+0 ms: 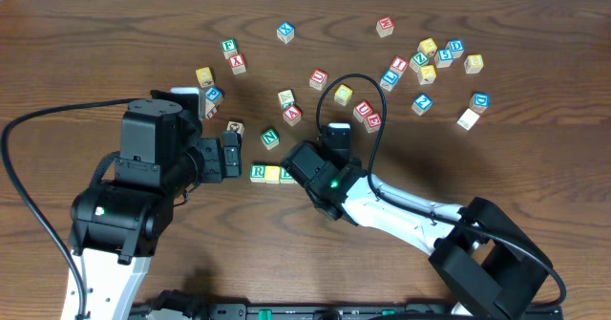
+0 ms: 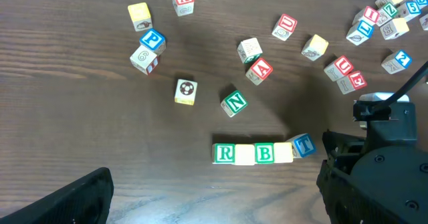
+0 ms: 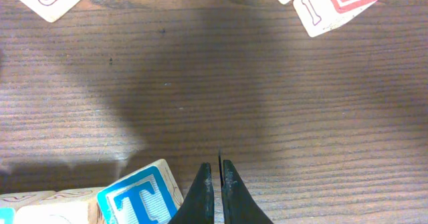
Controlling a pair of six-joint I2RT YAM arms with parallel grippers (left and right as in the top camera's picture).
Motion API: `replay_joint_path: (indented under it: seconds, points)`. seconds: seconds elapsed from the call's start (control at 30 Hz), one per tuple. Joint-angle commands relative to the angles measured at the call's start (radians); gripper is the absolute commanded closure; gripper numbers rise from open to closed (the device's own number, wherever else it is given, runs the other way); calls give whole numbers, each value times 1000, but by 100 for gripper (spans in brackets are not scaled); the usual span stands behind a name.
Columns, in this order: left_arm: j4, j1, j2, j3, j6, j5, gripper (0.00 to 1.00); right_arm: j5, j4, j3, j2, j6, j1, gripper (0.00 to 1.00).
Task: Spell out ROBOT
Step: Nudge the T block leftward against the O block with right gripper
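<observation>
A row of cubes lies near the table's middle: green-bordered R [image 2: 225, 153], a yellow-faced cube [image 2: 245, 154], green-bordered B [image 2: 265, 153], a second yellow-faced cube [image 2: 283, 152], then blue-bordered T [image 2: 303, 144], turned a little askew at the right end. My right gripper [image 3: 217, 167] is shut on nothing, its tips just right of the T [image 3: 140, 197]. From overhead it [image 1: 307, 167] covers the row's right end; only the R [image 1: 258, 173], one yellow cube [image 1: 273, 174] and part of the B show. My left gripper [image 2: 214, 214] stands open and empty, above and left of the row.
A green N cube [image 2: 235, 103], a red A cube [image 2: 260, 69] and a yellow picture cube [image 2: 186, 91] lie just behind the row. Several more cubes are scattered at the back right [image 1: 430, 57] and back left [image 1: 215, 81]. The right arm's cable [image 1: 358, 100] loops above the cubes.
</observation>
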Motion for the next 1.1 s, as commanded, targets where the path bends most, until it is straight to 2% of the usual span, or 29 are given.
replay_joint_path:
  seconds: [0.0,0.53,1.07]
  points:
    - [0,3,-2,18,9,6,2,34,24,-1,-24,-37,0,99]
    - [0,3,-2,18,9,6,2,-122,23,-1,-24,-60,-5,99]
    - [0,3,-2,18,9,6,2,-132,8,-1,-24,-60,-4,99]
